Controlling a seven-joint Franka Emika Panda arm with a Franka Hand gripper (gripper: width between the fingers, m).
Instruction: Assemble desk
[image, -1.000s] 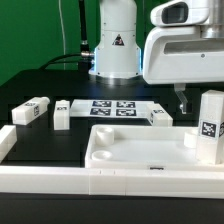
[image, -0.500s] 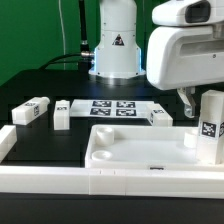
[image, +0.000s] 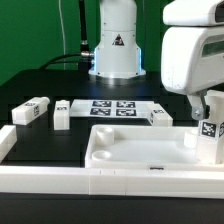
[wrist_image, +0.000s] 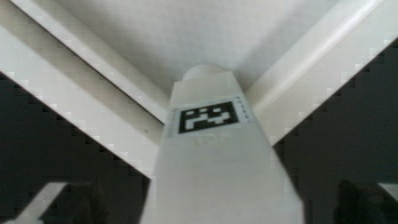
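The white tray-like tabletop (image: 100, 132) lies rim-up in the middle of the table. One white leg (image: 209, 130) stands upright at its right end, with a tag on its face. My gripper (image: 197, 104) hangs over that leg, mostly hidden by the hand. In the wrist view the leg (wrist_image: 214, 120) runs up between my fingers and the gripper (wrist_image: 210, 206) straddles it, open, with a dark gap on each side. The tabletop (wrist_image: 267, 30) shows behind it. Three more legs lie loose: two at the left (image: 32, 111) (image: 62, 113) and one behind the tabletop (image: 161, 117).
The marker board (image: 112, 107) lies flat behind the tabletop. A long white border rail (image: 60, 181) runs along the front and up the left side. The robot base (image: 115, 45) stands at the back.
The hand has turned in place over the upright leg. The parts on the table have not moved.
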